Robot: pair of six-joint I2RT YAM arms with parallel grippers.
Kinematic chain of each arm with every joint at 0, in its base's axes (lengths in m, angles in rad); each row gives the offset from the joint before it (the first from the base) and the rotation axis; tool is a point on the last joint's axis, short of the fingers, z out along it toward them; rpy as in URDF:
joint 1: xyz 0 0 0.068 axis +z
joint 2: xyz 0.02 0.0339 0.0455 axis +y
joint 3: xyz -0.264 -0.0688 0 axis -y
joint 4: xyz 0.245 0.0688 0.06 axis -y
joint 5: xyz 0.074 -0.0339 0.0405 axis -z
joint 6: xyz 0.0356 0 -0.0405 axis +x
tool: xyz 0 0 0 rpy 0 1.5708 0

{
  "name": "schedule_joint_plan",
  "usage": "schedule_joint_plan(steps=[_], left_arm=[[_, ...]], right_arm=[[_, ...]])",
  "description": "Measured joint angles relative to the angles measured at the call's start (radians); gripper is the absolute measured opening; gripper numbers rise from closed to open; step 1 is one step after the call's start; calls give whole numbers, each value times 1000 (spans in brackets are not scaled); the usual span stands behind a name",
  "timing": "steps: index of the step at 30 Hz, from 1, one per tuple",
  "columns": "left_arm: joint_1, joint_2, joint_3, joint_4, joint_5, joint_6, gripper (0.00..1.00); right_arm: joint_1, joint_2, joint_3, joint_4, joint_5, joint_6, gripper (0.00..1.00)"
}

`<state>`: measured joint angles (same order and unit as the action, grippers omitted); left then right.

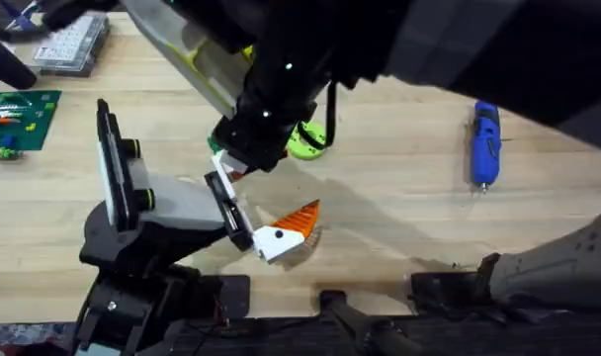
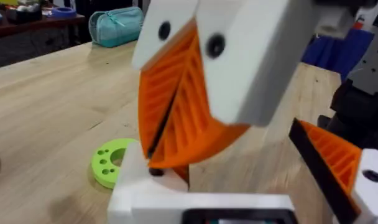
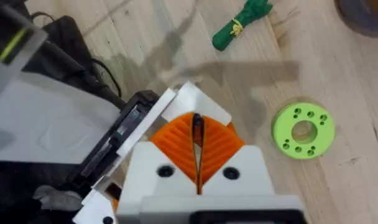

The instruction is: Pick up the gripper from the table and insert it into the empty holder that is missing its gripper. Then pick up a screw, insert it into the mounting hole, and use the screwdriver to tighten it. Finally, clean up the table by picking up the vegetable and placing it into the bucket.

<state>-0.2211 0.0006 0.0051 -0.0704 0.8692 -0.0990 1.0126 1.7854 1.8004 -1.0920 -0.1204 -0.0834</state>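
The wooden worktop (image 1: 399, 198) is spanned by the right arm, whose right gripper (image 3: 197, 140) is seen with fingers pressed closed at the holder (image 1: 226, 213). The left gripper (image 2: 176, 118) is open. The screwdriver (image 1: 484, 144) lies well apart. One gripper (image 1: 286, 232) sits at the holder's end.

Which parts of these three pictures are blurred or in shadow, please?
Overhead: a large dark arm close under the camera is blurred, and its shadow lies on the table. Left wrist: the near white-and-orange fingers are soft; the green ring is sharper. Right wrist: soft shadows cross the wood near the green vegetable.
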Motion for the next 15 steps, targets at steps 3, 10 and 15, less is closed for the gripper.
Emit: schedule_joint_plan(steps=[3, 10, 15], left_arm=[[1, 1, 0, 0, -1, -10, 987], [1, 1, 0, 0, -1, -10, 987], [1, 1, 0, 0, -1, -11, 987]], right_arm=[[0, 8, 0, 1, 0, 0, 6], [0, 8, 0, 0, 0, -3, 40], [0, 8, 0, -1, 1, -7, 515]])
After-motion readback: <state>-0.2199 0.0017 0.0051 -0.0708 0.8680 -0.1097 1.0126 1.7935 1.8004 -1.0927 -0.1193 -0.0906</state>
